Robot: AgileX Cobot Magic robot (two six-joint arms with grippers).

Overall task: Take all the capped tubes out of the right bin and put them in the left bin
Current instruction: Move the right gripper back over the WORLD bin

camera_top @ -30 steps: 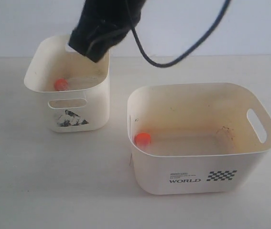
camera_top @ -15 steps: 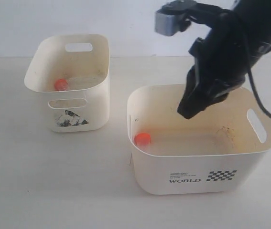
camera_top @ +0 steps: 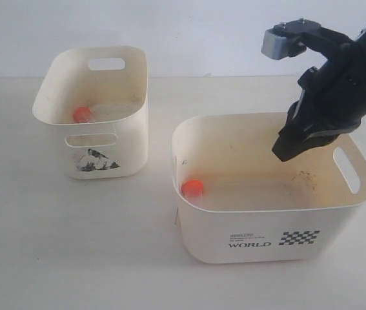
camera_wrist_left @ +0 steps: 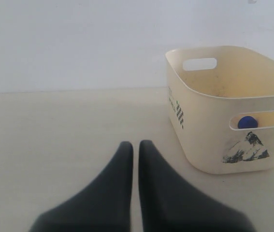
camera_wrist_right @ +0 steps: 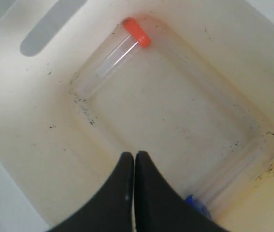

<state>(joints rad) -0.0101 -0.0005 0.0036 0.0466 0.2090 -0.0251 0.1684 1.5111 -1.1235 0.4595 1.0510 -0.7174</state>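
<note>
While your right gripper [camera_top: 287, 150] hovers over the glossy cream right bin [camera_top: 247, 226] printed "WORLD", an orange-capped tube [camera_top: 192, 188] lies inside; the left bin [camera_top: 134, 139], by the table's back edge, holds another orange cap [camera_top: 82, 114]; left wrist: left gripper [camera_wrist_left: 136, 147] jaws pressed together; right wrist: jaws likewise.

Jaws together, the gripper [camera_wrist_right: 134, 154] hangs over an orange-capped tube [camera_wrist_right: 120, 48] and a blue cap [camera_wrist_right: 196, 204] in the right bin [camera_wrist_right: 40, 145].

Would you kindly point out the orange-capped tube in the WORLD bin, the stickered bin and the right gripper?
Orange-capped tube [camera_wrist_right: 113, 55]: right wrist view, middle of its clear body.
Stickered bin [camera_top: 131, 145]: exterior view, bare front wall.
Right gripper [camera_wrist_right: 134, 155]: right wrist view, between its fingertips.
</note>
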